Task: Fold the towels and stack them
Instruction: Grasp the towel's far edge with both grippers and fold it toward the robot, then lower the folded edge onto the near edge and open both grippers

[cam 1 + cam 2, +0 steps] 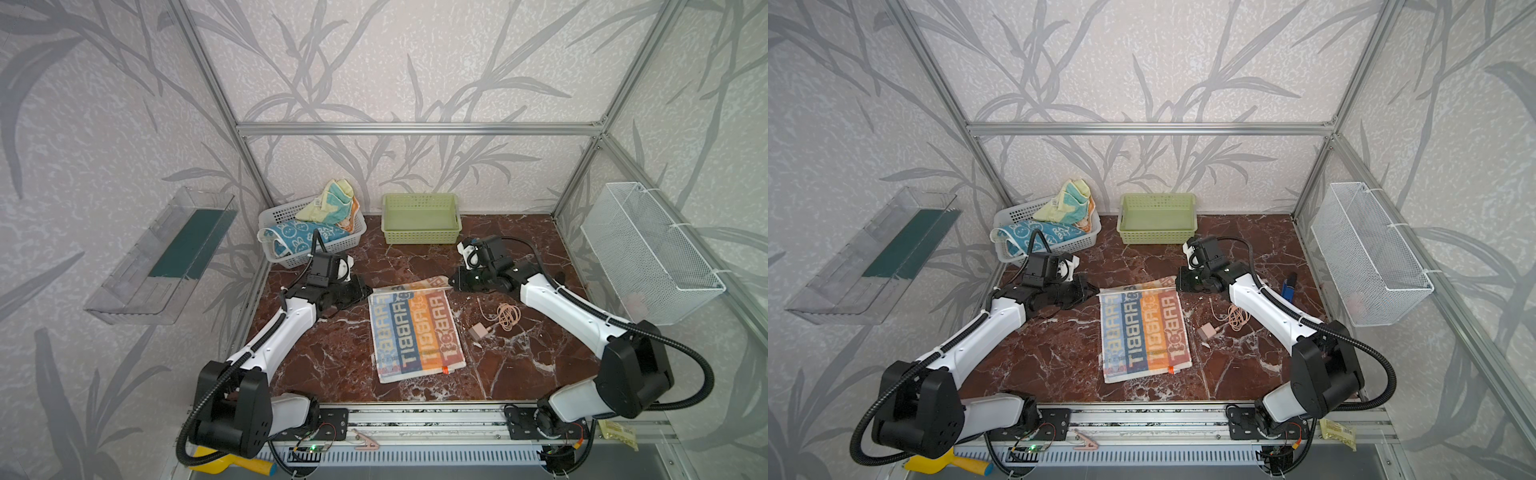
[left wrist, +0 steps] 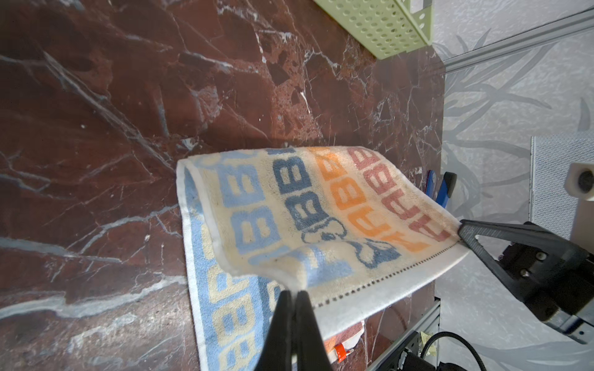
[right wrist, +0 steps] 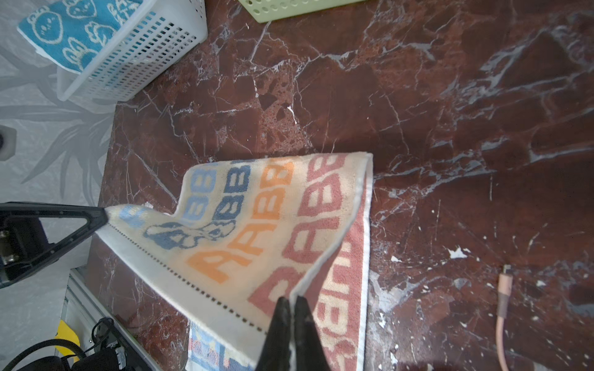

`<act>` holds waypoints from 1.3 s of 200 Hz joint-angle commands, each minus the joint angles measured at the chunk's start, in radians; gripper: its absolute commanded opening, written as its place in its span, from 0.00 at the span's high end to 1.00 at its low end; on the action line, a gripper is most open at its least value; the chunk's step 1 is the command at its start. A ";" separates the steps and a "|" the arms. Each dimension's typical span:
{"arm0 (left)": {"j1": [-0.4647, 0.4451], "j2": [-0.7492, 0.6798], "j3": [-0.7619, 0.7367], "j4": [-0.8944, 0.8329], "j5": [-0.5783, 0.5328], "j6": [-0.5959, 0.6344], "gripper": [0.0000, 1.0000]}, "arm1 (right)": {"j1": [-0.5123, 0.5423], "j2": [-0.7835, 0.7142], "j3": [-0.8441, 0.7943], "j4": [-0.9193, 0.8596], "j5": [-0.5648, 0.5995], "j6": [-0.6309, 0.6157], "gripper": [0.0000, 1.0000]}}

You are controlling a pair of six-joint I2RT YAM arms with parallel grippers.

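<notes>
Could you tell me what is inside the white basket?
In the white basket: blue bunny towel over the rim, pale-yellow towel atop an orange towel. Anything beneath is hidden.

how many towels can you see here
4. The striped towel lies on the table, far edge lifted. A blue towel, yellow towel and orange towel are heaped in the white basket; more may be hidden under them.

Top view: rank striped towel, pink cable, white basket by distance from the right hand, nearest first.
1. striped towel, centre; the right hand pinches its far right corner.
2. pink cable, lying just right of the towel.
3. white basket, far left corner.
</notes>
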 commanded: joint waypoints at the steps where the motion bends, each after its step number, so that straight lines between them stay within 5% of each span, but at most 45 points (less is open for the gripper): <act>1: -0.020 -0.036 -0.069 -0.084 -0.050 -0.013 1.00 | 0.002 -0.060 -0.072 -0.082 0.047 -0.001 1.00; 57: -0.090 -0.101 -0.225 -0.082 -0.087 -0.072 1.00 | 0.036 -0.121 -0.233 -0.083 0.034 0.031 1.00; 139: -0.116 -0.244 -0.099 -0.303 -0.169 -0.032 1.00 | 0.050 -0.279 -0.218 -0.209 0.073 0.004 1.00; 260: -0.265 -0.376 -0.345 -0.282 -0.220 -0.207 1.00 | 0.090 -0.346 -0.485 -0.188 -0.025 0.041 1.00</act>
